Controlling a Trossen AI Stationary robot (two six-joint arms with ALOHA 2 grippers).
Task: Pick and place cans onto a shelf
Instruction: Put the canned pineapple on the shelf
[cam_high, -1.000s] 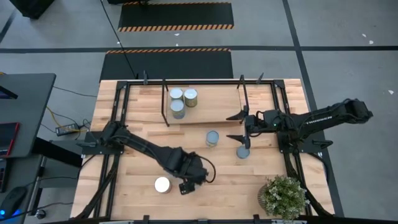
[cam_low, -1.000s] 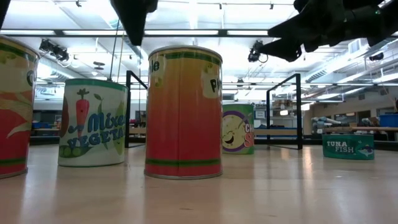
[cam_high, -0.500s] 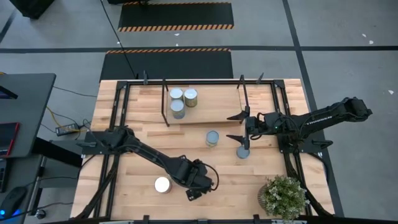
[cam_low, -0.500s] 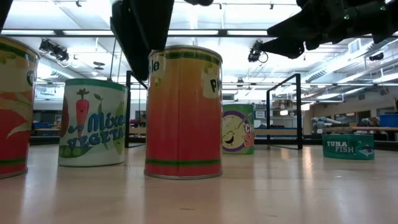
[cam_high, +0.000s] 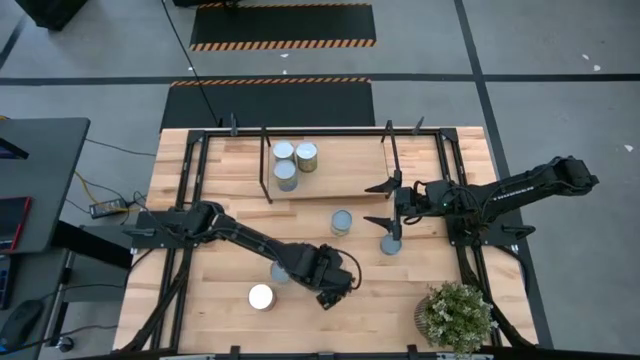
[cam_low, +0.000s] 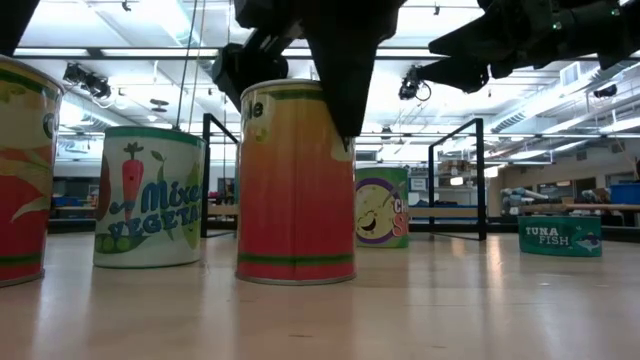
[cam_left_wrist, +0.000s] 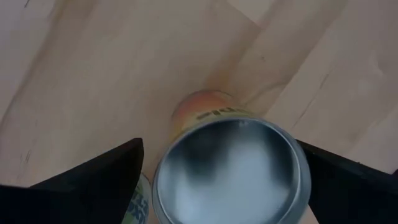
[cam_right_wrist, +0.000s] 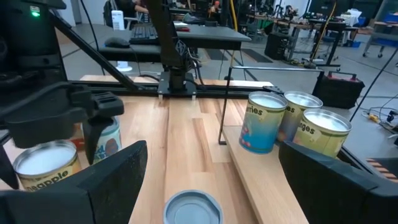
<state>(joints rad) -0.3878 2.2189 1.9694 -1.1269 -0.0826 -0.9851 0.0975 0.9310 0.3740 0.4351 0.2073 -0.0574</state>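
From my remote seat I see the left pincer (cam_high: 330, 285) low over the worktop (cam_high: 200, 300), its two dark fingers (cam_left_wrist: 93, 174) spread wide on either side of an upright orange-and-yellow can (cam_low: 296, 180) with a silver top; the fingers stand apart from the can's sides, so it holds nothing. Taking the shelf (cam_high: 340, 170) as my landmark, a light wooden board in a thin black rod frame along the far side of the worktop, this can stands well in front of it, toward the near edge. A white-topped can (cam_high: 261, 296) sits near the left pincer, farther still from the shelf. Three cans (cam_high: 293, 160) stand clustered on the shelf's left end, touching or almost touching. Just in front of the shelf's front edge stands a grey-topped can (cam_high: 341, 222), and a low flat bluish tin (cam_high: 390, 244) rests a little farther out. The right pincer (cam_high: 392, 207) hovers near the shelf's right front corner, above that flat tin, fingers spread wide and empty. A potted plant (cam_high: 457, 315) stands well away from the shelf, at the worktop's near right corner.
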